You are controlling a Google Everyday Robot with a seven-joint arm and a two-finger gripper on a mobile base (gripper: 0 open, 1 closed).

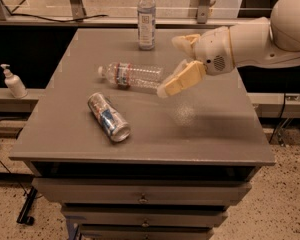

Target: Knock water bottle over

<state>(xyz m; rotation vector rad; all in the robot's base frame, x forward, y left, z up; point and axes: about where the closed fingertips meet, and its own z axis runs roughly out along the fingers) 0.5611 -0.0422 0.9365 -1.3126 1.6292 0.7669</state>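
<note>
The water bottle (132,75), clear crinkled plastic with a white cap and a red, white and blue label band, lies on its side on the grey table (205,124). Its cap points left. My gripper (170,65) hovers just right of the bottle's base, above the table. It is open and empty. The lower finger (182,79) reaches toward the bottle's base and the upper finger (186,40) is behind it. The white arm comes in from the right.
A silver-and-blue drink can (108,117) lies on its side near the table's front left. A slim smooth bottle (146,16) stands upright at the back edge. A soap dispenser (12,81) stands on the ledge to the left.
</note>
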